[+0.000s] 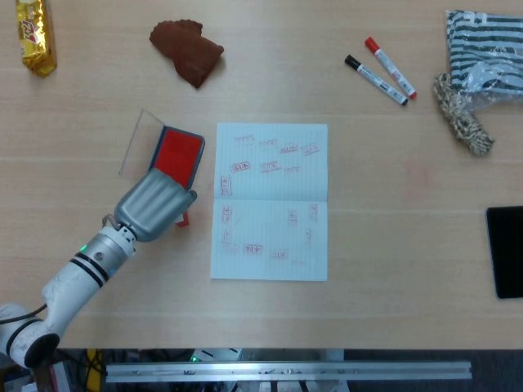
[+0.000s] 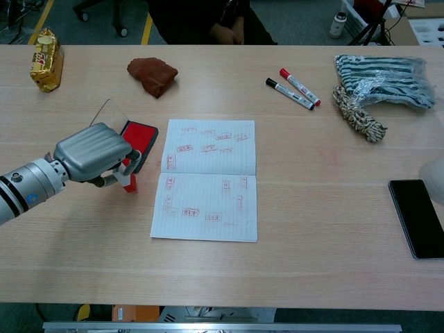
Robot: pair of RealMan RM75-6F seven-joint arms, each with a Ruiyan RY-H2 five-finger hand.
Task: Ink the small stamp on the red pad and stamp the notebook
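Table [image 1: 392, 310] – pale matt wood; notebook [image 1: 270, 202] – lined paper; phone [image 2: 418, 218] glossy.

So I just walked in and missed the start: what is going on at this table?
The left hand holds a small red stamp on the table, just below the open red ink pad and left of the notebook. The notebook lies open with many red marks on both pages. The right hand is out of view.
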